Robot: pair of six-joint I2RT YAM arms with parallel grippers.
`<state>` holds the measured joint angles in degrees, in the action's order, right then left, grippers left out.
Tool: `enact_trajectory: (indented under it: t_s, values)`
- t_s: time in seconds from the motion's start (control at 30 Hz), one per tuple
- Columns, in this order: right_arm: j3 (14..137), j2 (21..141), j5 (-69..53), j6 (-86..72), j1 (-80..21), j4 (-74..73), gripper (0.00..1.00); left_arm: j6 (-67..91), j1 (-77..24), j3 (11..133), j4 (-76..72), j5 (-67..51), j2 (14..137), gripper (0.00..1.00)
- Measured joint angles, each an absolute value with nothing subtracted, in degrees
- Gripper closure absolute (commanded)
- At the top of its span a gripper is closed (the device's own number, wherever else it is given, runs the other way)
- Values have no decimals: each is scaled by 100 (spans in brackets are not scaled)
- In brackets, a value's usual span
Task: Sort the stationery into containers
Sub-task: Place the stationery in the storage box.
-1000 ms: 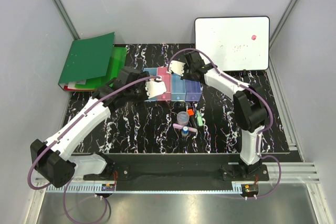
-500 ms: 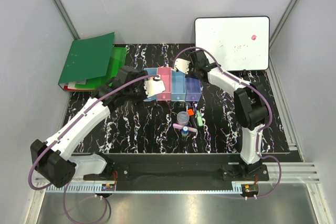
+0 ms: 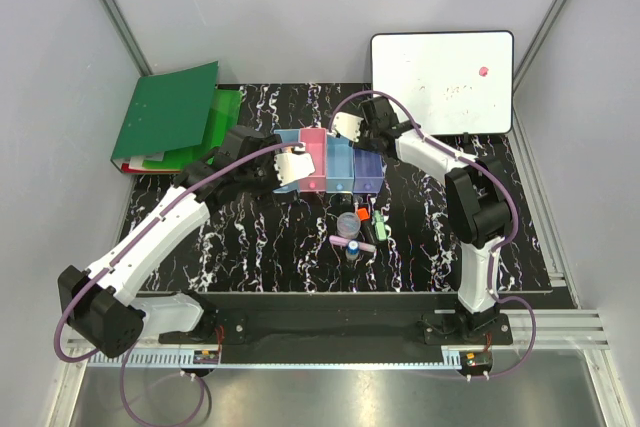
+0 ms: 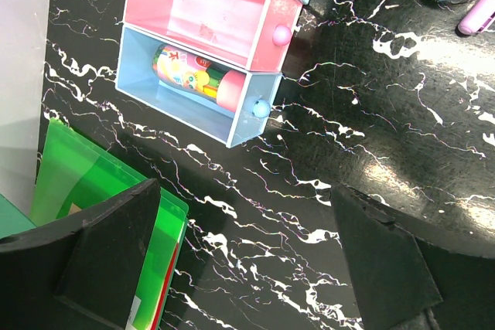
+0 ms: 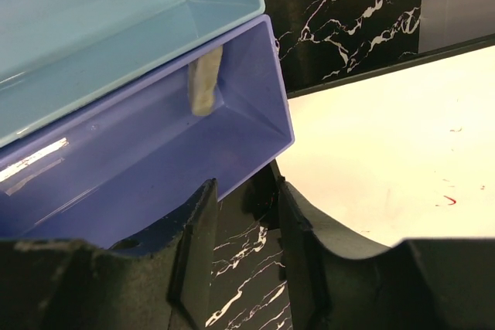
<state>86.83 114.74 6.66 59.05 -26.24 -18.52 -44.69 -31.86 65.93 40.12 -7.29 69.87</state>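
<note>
Four containers stand in a row: light blue (image 3: 284,137), pink (image 3: 313,162), light blue (image 3: 340,162) and violet-blue (image 3: 367,169). My right gripper (image 3: 347,127) hovers at their far end. Its jaws (image 5: 246,191) are open with nothing between them, just beyond the violet bin (image 5: 155,137). A small pale blurred piece (image 5: 205,79) is inside that bin. My left gripper (image 3: 292,167) is wide open (image 4: 244,206) over bare table near the left blue bin (image 4: 186,102), which holds a colourful stick (image 4: 197,79). Loose stationery lies in front: clear round piece (image 3: 347,224), orange-capped stick (image 3: 363,214), green pen (image 3: 381,227), pink marker (image 3: 352,244).
Green binders (image 3: 170,117) lie at the back left, their edge close to my left finger (image 4: 108,253). A whiteboard (image 3: 445,82) leans at the back right, just beside the violet bin in the right wrist view. The black marbled table (image 3: 250,247) ends at grey walls.
My right gripper has shifted slightly right beside the violet bin and its jaws have parted. The left arm shifted slightly and stays wide open.
</note>
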Motion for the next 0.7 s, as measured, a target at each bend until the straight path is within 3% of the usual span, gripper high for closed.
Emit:
enact_trajectory:
  t_s: [0.27,0.43,0.7]
  values:
    - [8383,11113,751,5666,-2626,-1876,61,-4471,-3186,6593,4016,-729,6987,1]
    - [7638,9594,631,4775,-2630,-2432,62,-4471,-3186,6593,4023,-722,6947,1]
    - [6528,7721,-436,3194,-2630,-3330,53,-4475,-3186,6510,4032,-663,6744,1]
